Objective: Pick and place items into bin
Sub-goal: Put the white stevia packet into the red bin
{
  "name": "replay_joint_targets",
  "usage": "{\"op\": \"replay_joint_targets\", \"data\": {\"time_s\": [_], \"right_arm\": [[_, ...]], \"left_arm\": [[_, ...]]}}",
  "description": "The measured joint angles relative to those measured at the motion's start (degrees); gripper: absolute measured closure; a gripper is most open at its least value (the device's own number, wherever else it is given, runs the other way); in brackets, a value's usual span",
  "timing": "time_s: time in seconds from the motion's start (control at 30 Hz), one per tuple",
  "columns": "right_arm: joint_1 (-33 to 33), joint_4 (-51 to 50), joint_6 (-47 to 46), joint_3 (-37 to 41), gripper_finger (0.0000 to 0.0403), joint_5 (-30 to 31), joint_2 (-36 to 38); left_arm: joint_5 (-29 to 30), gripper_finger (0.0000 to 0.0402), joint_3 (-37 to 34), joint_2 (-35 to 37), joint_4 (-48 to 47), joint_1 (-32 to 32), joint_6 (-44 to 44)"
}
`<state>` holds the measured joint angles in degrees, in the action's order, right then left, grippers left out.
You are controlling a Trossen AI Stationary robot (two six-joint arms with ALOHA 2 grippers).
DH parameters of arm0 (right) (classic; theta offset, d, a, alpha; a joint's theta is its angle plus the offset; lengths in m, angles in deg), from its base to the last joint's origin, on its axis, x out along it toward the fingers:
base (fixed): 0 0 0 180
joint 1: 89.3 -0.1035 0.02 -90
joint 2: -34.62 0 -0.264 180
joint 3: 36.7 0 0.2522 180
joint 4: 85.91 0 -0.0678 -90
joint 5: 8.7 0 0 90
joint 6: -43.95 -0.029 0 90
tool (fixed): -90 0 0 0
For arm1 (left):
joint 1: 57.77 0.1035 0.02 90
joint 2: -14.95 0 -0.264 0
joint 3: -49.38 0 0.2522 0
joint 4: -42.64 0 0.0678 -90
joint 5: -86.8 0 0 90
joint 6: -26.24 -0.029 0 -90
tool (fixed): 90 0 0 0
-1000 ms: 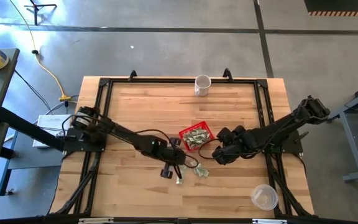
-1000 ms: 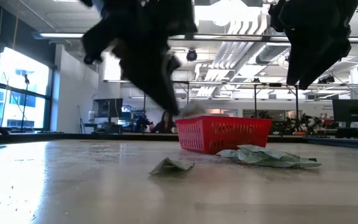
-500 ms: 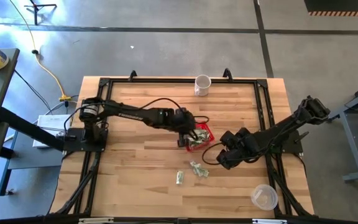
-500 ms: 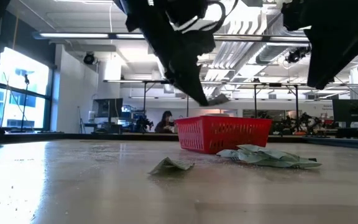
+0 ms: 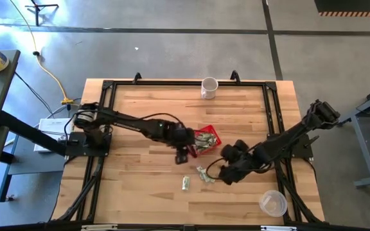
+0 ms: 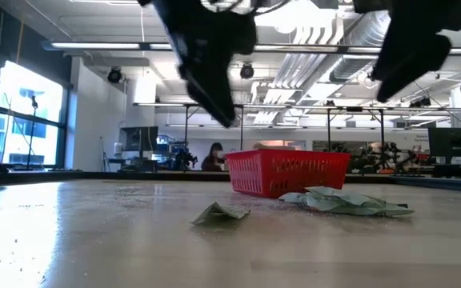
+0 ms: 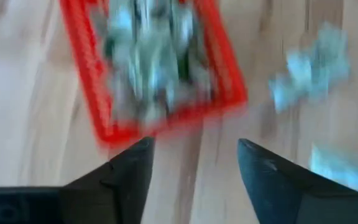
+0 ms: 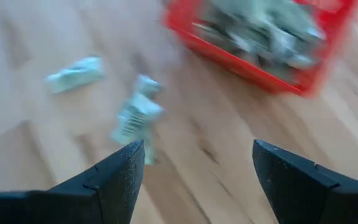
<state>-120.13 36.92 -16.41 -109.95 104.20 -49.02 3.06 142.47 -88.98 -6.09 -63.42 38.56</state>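
The red basket (image 5: 204, 140) sits mid-table with several crumpled green-and-white paper pieces in it (image 7: 148, 56). Two loose pieces lie flat on the wood nearer the table's front edge (image 5: 185, 183) (image 5: 205, 174), also showing in the low view (image 6: 221, 212) (image 6: 346, 202). My left gripper (image 5: 184, 154) (image 7: 194, 146) hangs open above the table just off the basket's near left corner, nothing between its fingers. My right gripper (image 5: 222, 174) (image 8: 197, 149) hangs open and clear of the table, right of the loose pieces (image 8: 135, 115), also with nothing between its fingers.
A white mug (image 5: 209, 87) stands at the table's far edge and a clear plastic cup (image 5: 273, 203) at the near right corner. A black frame (image 5: 108, 90) runs around the tabletop. Bare wood lies left of the basket. A person (image 6: 214, 156) sits far back in the room.
My left gripper carried a paper piece up from the loose pieces to over the basket, let it go, and has drawn back a little toward the basket's near left corner. My right gripper has gone toward the table's near edge, closer to the loose pieces.
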Motion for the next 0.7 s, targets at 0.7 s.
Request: {"op": "replay_joint_targets", "data": {"time_s": [0.7], "right_arm": [[-2.56, 19.56, 0.65, -2.10, 0.0115, 1.36, -16.51]], "left_arm": [[4.87, 0.0195, -16.14, 6.90, -0.80, -23.71, 31.16]]}}
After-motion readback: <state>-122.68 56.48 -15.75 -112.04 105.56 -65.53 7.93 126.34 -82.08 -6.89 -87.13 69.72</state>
